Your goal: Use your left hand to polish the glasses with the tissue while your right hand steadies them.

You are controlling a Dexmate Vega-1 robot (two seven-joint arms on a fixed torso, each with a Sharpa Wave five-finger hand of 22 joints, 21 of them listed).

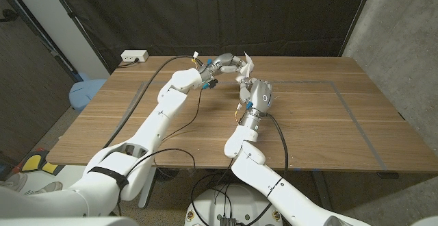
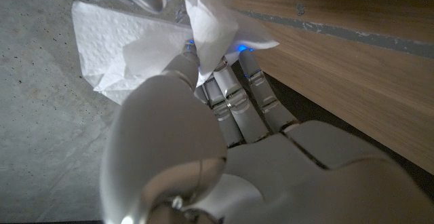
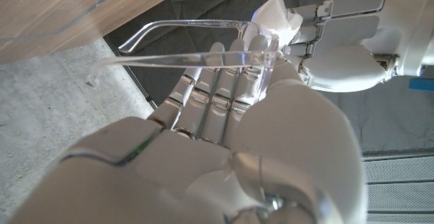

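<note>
The right hand (image 3: pixel 224 149) holds the glasses (image 3: pixel 196 44); just beside them, the left hand (image 2: pixel 224 149) pinches the tissue (image 2: pixel 149 41).

Both arms are reaching forward, the left robot hand (image 1: pixel 229 64) and right robot hand (image 1: pixel 257 93) meeting close together, fingers curling closed.

The head view looks down from above the robot over the wooden table (image 1: pixel 328 123), facing the dark curtain behind it, and stands rather far from the work. The left wrist view looks along the palm side of the left hand (image 2: pixel 224 149), very near (the picture is turned). The right wrist view looks along the palm side of the right hand (image 3: pixel 224 149), also very near. All three views share the tissue (image 1: pixel 246 64) (image 2: pixel 135 41) (image 3: pixel 274 13) between the hands.
</note>
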